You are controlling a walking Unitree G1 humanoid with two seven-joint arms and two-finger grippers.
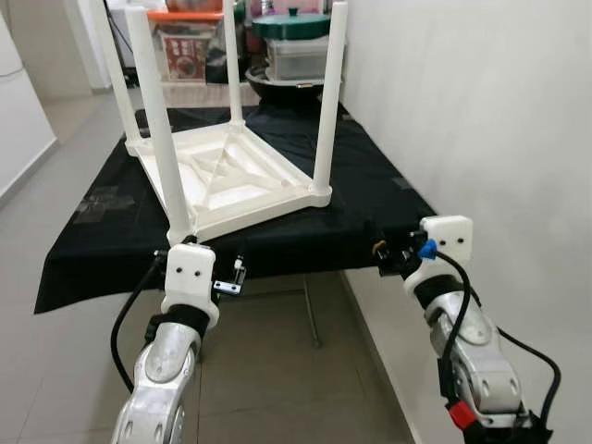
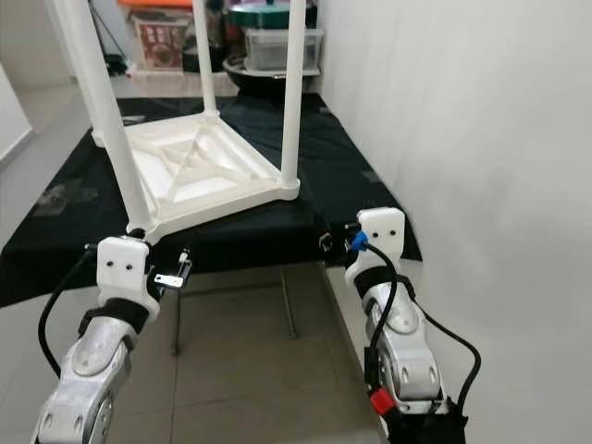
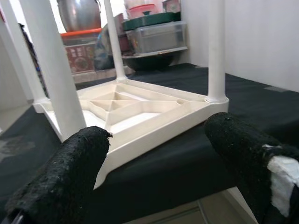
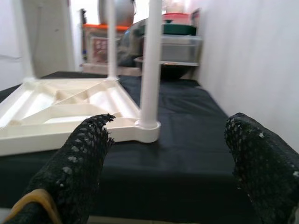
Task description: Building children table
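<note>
White plastic children's table (image 1: 231, 176) lies upside down on the black-cloth-covered worktable (image 1: 370, 185), all four legs standing in their corners, so assembly looks about done and the likely next move is gripping it to flip upright. Left gripper (image 3: 154, 154) and right gripper (image 4: 168, 144) hover at the near edge, fingers spread wide, holding nothing; head views show the stacked storage boxes (image 1: 296, 46) behind, wrist views show the open fingers

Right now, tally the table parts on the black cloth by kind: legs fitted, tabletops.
Legs fitted upright: 4, nearest one, near-right, far ones and
Tabletop, upside down: 1
Total: 5, all on the black cloth
</note>
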